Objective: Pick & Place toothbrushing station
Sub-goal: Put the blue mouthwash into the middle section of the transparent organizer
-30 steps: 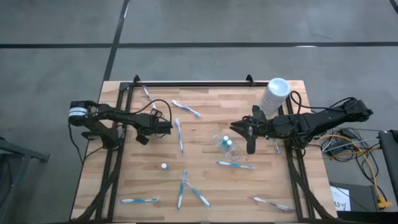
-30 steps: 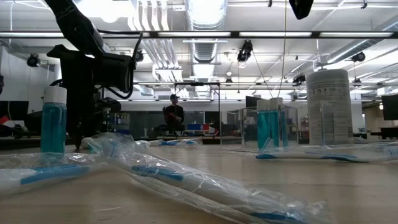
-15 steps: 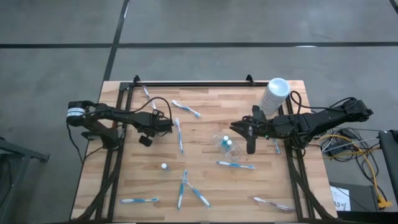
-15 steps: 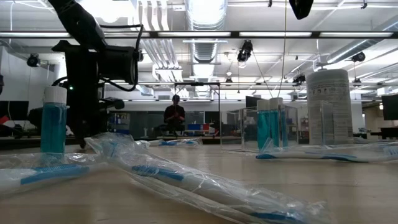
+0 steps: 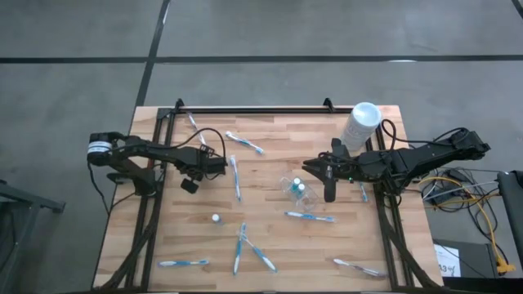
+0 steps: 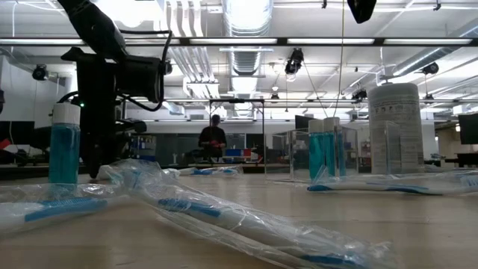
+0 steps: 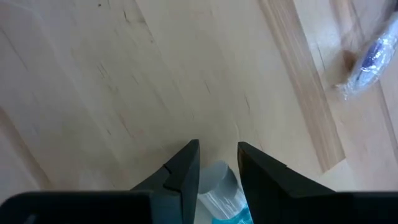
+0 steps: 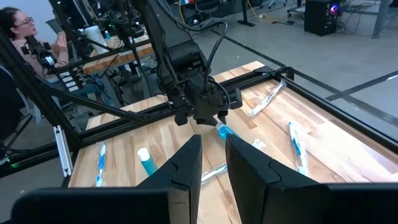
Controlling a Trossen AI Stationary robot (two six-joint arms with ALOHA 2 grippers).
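Blue tube (image 8: 227, 132) – gripped in left claw (image 7: 217, 163) – hangs tilted.

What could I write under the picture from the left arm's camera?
The left gripper holds a blue white-capped tube above the wooden table.

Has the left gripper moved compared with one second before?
Yes, slightly. In the high view the left gripper, shut on a white-capped tube, has shifted a little toward the bottom of the picture.

Bright ceiling lights, glare, blurred foreground
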